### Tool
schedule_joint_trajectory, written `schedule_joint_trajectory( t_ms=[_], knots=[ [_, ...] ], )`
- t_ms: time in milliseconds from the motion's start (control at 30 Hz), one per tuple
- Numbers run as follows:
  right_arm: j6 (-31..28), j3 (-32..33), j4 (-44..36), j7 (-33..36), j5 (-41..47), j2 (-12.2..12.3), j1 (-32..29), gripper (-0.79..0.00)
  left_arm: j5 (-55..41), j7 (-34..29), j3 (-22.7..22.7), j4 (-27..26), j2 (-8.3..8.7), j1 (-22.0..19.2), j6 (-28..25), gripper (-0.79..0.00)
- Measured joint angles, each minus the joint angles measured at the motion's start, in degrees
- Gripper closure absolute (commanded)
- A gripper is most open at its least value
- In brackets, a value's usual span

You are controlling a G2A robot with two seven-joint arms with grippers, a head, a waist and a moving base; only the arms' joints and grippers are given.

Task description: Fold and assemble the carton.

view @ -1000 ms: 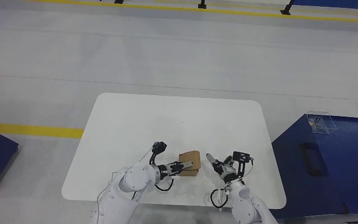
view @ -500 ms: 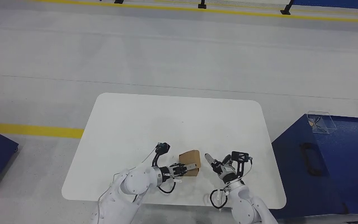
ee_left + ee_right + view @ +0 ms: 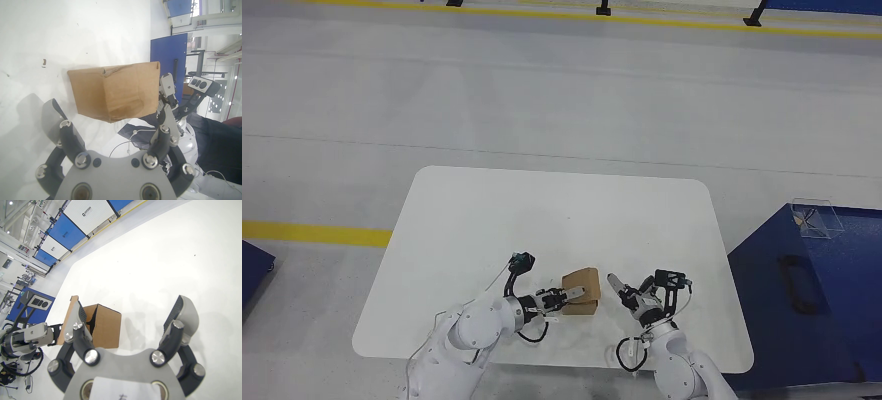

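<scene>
Near the front edge of the table (image 3: pixel 492 220) we flank the carton (image 3: pixel 113 94) with left claw (image 3: pixel 567 295) and right claw (image 3: pixel 130 308), both spread wide, poised to fold its loose flap (image 3: pixel 69 311).

Left gripper (image 3: pixel 109 111), fingers spread, faces a brown carton (image 3: pixel 113 94) standing near the white table's (image 3: pixel 75 37) edge; right gripper (image 3: pixel 167 92) sits just beyond it.

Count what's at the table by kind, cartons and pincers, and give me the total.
carton: 1
pincers: 2, the left pincer and the right pincer, both open
Total: 3
</scene>
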Motion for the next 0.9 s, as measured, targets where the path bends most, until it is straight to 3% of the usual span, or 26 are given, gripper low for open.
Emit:
schedule_joint_trajectory(
  t_ms=[267, 600, 733, 900],
  knots=[
    [0.2, -1.2, -0.4, -1.4, 0.9, -0.3, -0.5, -0.785, -3.1, 8.2, -1.9, 4.4, 0.06, 0.1, -6.0, -0.785],
    [2.6, -4.2, 0.6, -3.3, -1.8, -0.9, 0.2, -0.785, -4.6, 9.1, 1.1, 11.0, -0.59, -2.7, -8.5, -0.785],
    [4.0, -5.2, 1.4, -4.0, -2.3, -1.2, 0.9, -0.785, -5.3, 8.9, 1.7, 12.1, -0.69, -3.2, -9.5, -0.723],
    [5.3, -5.1, 2.2, -4.0, -2.3, -1.3, 1.7, -0.785, -6.0, 8.5, 2.3, 12.9, -0.73, -3.4, -10.6, -0.705]
  ],
)
